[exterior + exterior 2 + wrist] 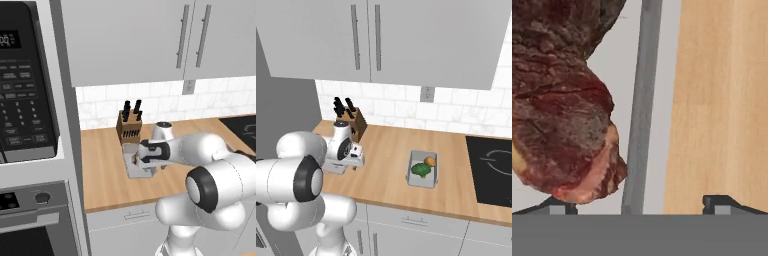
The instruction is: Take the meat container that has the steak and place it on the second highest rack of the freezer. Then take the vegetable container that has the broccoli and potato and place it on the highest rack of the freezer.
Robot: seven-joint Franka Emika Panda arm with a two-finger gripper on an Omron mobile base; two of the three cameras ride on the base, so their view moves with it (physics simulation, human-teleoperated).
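Observation:
The steak (562, 115), a reddish-brown chunk, lies in the grey meat container (134, 172) on the wooden counter, close to the knife block. My gripper (642, 205) is open and low over this container (336, 168). Its jaws straddle the container's grey wall (643, 100), one tip inside beside the steak and the other over the counter. The hand (150, 152) hides most of the container from the base cameras. Further right sits the vegetable container (432, 181), holding the broccoli (420, 170) and the potato (430, 161). The freezer and its racks are out of view.
A knife block (129, 125) stands just behind the meat container, against the tiled wall. The black oven column (25, 100) bounds the counter on the left. A dark cooktop (491, 167) lies at the right end. Wall cabinets (376, 35) hang overhead.

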